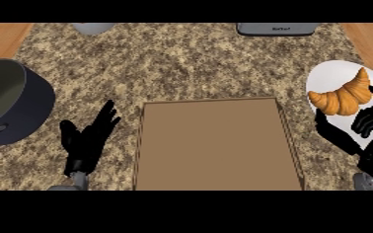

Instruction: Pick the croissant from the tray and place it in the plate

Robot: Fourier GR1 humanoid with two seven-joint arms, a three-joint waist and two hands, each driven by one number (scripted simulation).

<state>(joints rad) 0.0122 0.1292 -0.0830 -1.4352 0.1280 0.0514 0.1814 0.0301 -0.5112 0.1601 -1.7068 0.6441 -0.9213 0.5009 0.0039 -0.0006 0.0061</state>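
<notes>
The golden croissant lies on the white plate at the right edge of the counter. My right hand is just below the croissant, over the plate's near part, largely cut off by the view's edge; its fingers sit close to the croissant, and I cannot tell whether they still touch it. The brown tray lies in the middle front with nothing on it. My left hand rests open to the left of the tray, fingers pointing up and away.
A dark round pot stands at the left edge. A grey appliance and a grey object sit at the back edge. Wooden strips show beyond the speckled counter at both back corners.
</notes>
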